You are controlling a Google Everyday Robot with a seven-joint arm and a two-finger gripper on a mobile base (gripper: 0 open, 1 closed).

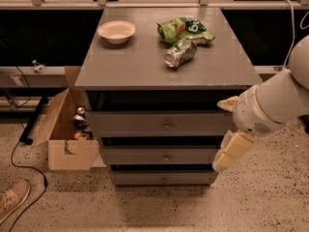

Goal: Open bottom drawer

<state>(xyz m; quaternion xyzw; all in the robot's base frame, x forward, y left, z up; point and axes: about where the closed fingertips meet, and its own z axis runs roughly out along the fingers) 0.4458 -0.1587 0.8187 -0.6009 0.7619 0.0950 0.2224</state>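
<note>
Gripper [232,150]: we see it by the cabinet's [145,71] right front edge, level with the middle drawer [164,156].
Grip: we cannot tell whether it is open or closed.
Bottom drawer [164,179]: lowest of three, shut, below-left of the gripper.
Cabinet top: bowl [117,31], green bag [186,29], can [180,53].

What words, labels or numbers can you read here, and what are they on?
On the green bag: white lettering, too blurred to read.
On the can: label too blurred to read.
On the bowl, box and bottom drawer: no text seen.
On the gripper, right of the cabinet beside the lower drawers: no marking seen.
</note>
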